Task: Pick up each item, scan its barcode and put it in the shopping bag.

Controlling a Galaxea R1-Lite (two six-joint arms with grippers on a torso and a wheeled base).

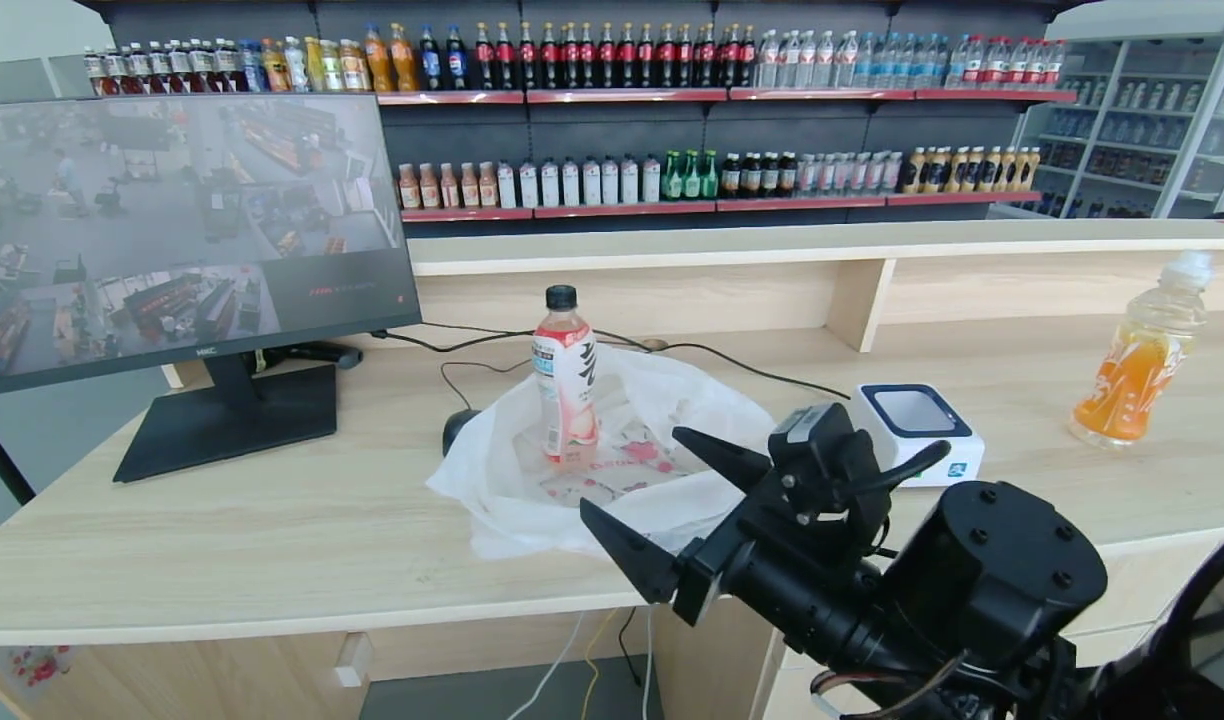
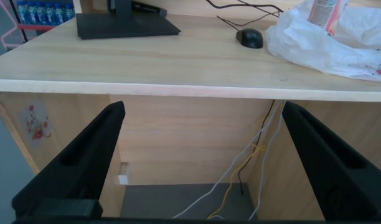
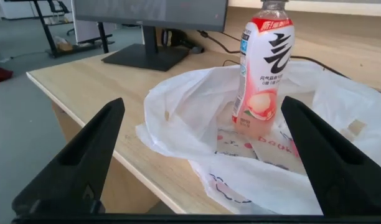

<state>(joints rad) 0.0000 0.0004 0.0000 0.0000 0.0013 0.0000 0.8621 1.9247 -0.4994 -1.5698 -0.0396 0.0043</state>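
A pink-labelled bottle (image 1: 565,375) (image 3: 262,68) with a black cap stands upright inside the white shopping bag (image 1: 492,480) (image 3: 190,124), which lies spread open on the counter. An orange drink bottle (image 1: 1137,365) stands at the counter's far right. The white barcode scanner (image 1: 917,425) sits right of the bag. My right gripper (image 1: 632,470) (image 3: 203,106) is open and empty, hovering at the bag's near edge and pointing at the pink bottle. My left gripper (image 2: 203,109) is open and empty, low in front of the counter's front panel, left of the bag (image 2: 327,43).
A monitor (image 1: 172,240) on a black stand (image 2: 125,25) takes up the counter's left. A black mouse (image 1: 457,428) (image 2: 249,38) lies just left of the bag, with cables behind it. A raised wooden ledge (image 1: 872,245) runs along the back. Cables (image 2: 259,155) hang under the counter.
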